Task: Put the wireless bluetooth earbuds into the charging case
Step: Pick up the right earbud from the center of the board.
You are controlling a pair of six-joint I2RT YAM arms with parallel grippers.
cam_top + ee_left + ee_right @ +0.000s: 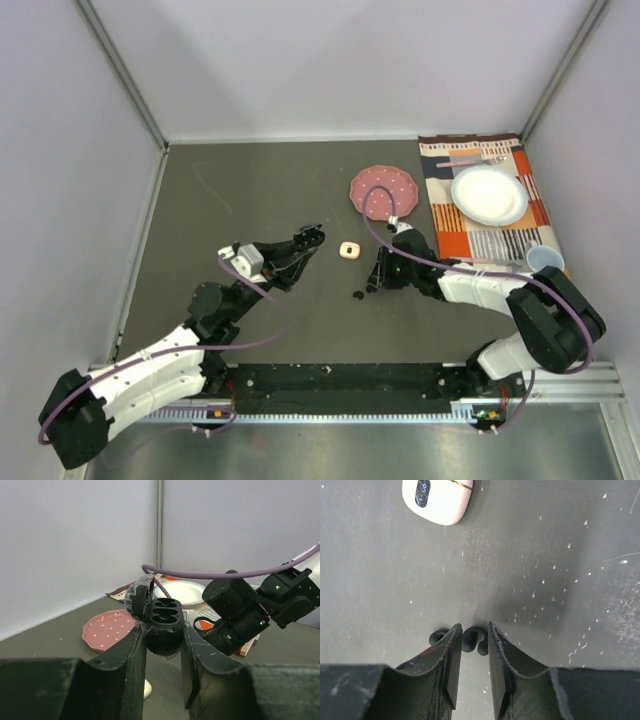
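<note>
My left fingers (132, 655) are clamped on the open black charging case (162, 616). My right fingers (447, 655) stand slightly apart astride a black earbud (470, 639) on the table (545, 555); I cannot tell whether they grip it.

Overhead camera: I look steeply down from above and behind the rig, taking in the whole table (250, 200). Left wrist camera sits raised, facing level across at the pink plate (107, 628), which the overhead view shares. Right wrist camera points straight down, close to the tabletop. The white case (437, 500) also shows from overhead.
</note>
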